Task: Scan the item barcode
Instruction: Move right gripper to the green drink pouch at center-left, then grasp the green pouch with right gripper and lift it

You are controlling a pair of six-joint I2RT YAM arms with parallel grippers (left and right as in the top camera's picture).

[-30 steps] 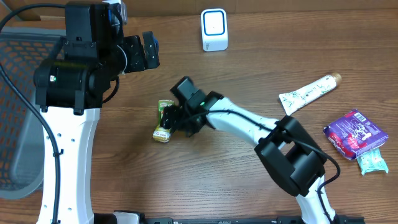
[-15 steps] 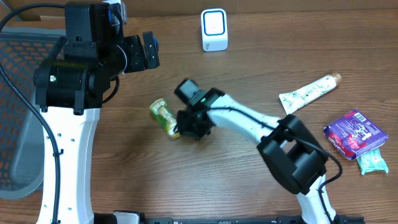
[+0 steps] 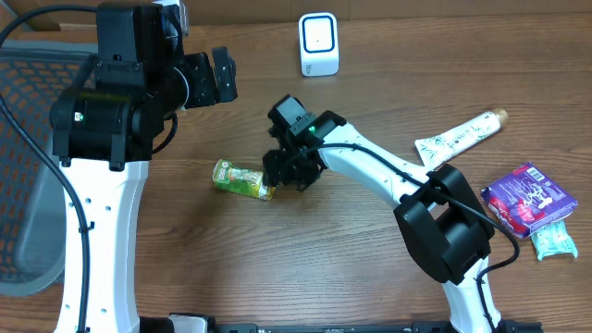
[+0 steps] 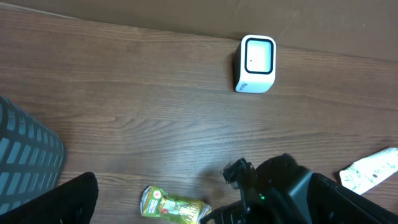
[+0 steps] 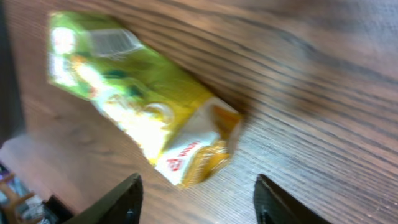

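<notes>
In the middle, a green packet (image 3: 242, 179) lies flat. The right gripper (image 5: 200, 194) beside it is spread, holding nothing; the left gripper (image 3: 211, 77), upper left, is spread too.

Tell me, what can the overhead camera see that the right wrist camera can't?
Only overhead: the white scanner, the tube, the purple pack, the grey basket and both whole arms. Only right wrist: a close look at the packet, its pictures and its white crimped end, and the right tool with its tips standing apart. Both: the green-yellow packet lying on the wood table.
</notes>
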